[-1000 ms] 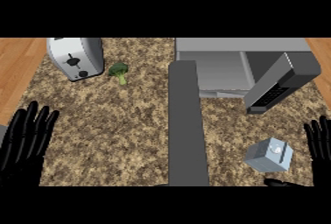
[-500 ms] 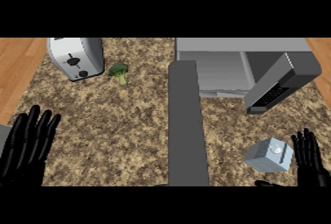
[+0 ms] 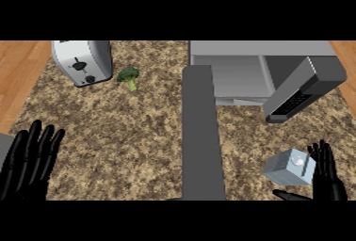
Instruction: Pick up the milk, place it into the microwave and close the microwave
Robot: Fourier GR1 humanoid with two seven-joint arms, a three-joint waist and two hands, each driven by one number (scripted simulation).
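Milk [image 3: 290, 167]: one carton, just beside spread right robot hand [image 3: 327, 176]; left robot hand [image 3: 28, 162] spread.

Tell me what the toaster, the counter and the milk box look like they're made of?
The toaster looks like shiny metal: silvery grey sides with pale highlights. The counter looks like speckled stone, maybe granite: brown, tan and dark flecks all over. The milk looks like a carton, probably coated cardboard: pale blue-grey, boxy, flat faces. I can't be sure.
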